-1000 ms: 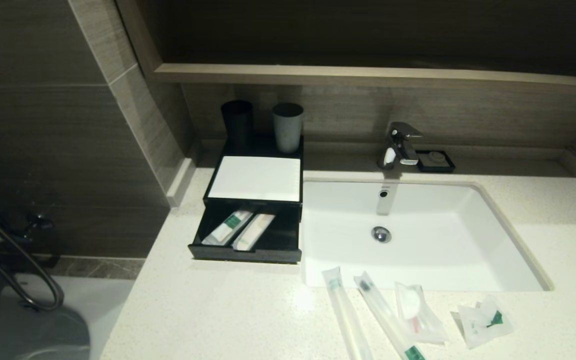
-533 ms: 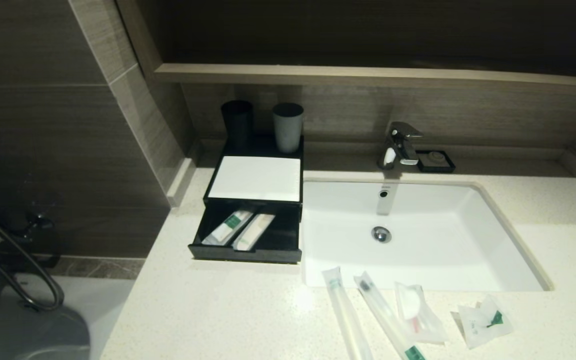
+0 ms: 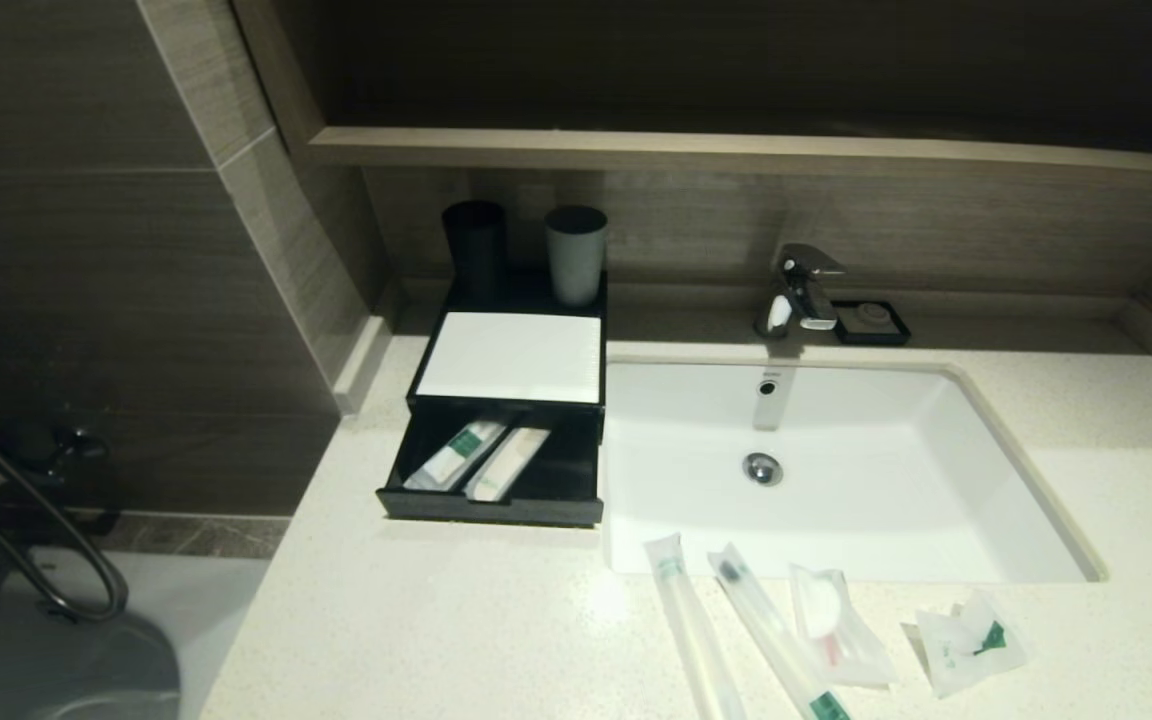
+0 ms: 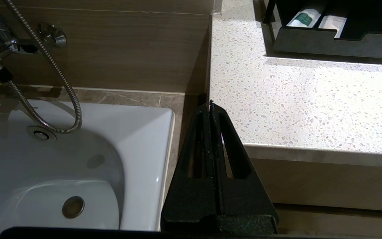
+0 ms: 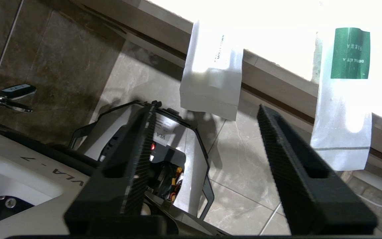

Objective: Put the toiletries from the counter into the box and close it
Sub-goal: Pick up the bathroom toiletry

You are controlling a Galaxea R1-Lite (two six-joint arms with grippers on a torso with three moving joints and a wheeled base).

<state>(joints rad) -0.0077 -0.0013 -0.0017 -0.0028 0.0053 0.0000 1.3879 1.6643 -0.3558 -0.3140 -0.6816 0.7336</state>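
At the bottom edge of the head view you have four toiletries on the surface [image 3: 436,620]: two long packets [image 3: 691,630] [image 3: 771,635], a pink-stick packet [image 3: 831,625] and a squarish one [image 3: 966,640]. Your right gripper [image 5: 207,132] hangs below that edge, fingers apart, holding nothing. Your left gripper [image 4: 210,109] sits closed beside the surface. Farther back, left of centre, the box [image 3: 511,360] has its drawer [image 3: 491,500] open.

A black cup [image 3: 474,245] and a grey cup [image 3: 575,253] stand side by side at the back wall. A chrome faucet [image 3: 802,290] rises beside a small black soap dish [image 3: 872,322]. A white bathtub [image 4: 71,166] carries a coiled metal shower hose [image 4: 50,83].
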